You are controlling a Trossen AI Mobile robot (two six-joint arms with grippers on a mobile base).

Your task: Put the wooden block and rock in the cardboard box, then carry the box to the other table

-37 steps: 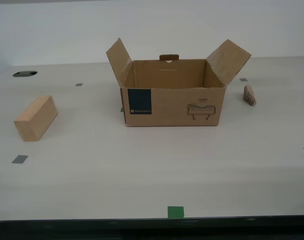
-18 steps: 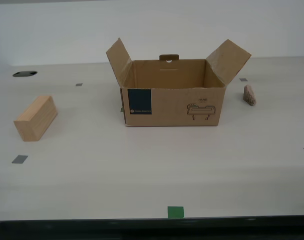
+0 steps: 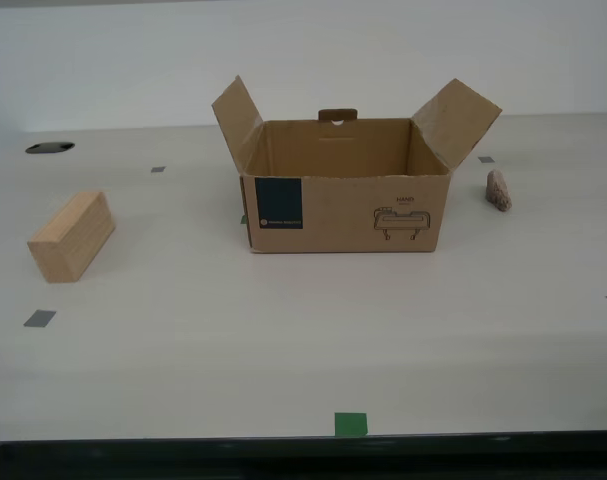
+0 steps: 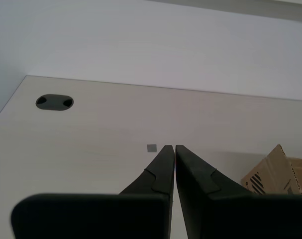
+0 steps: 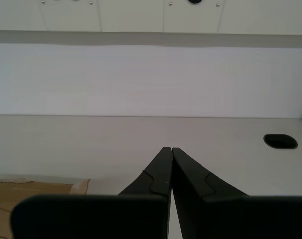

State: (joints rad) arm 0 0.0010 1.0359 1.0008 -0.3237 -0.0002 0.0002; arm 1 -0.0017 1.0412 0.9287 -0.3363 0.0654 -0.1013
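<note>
The cardboard box [image 3: 343, 185] stands open in the middle of the smooth pale table, side flaps raised, navy label and "HAND" drawing facing me. It looks empty. The wooden block [image 3: 71, 236] lies on the table at the exterior view's left. The rock [image 3: 498, 190] sits just off the box toward the exterior view's right. Neither arm shows in the exterior view. My first gripper [image 5: 167, 149] is shut with nothing between its fingers, a box flap [image 5: 39, 185] below it. My second gripper [image 4: 170, 147] is also shut and empty, a box flap [image 4: 277, 172] beside it. The other table is out of view.
Small grey tape squares [image 3: 39, 318] dot the table, and a green tape mark [image 3: 350, 424] sits at its near edge. A dark cable grommet [image 3: 49, 148] lies at the far side on the exterior view's left. A white wall stands behind.
</note>
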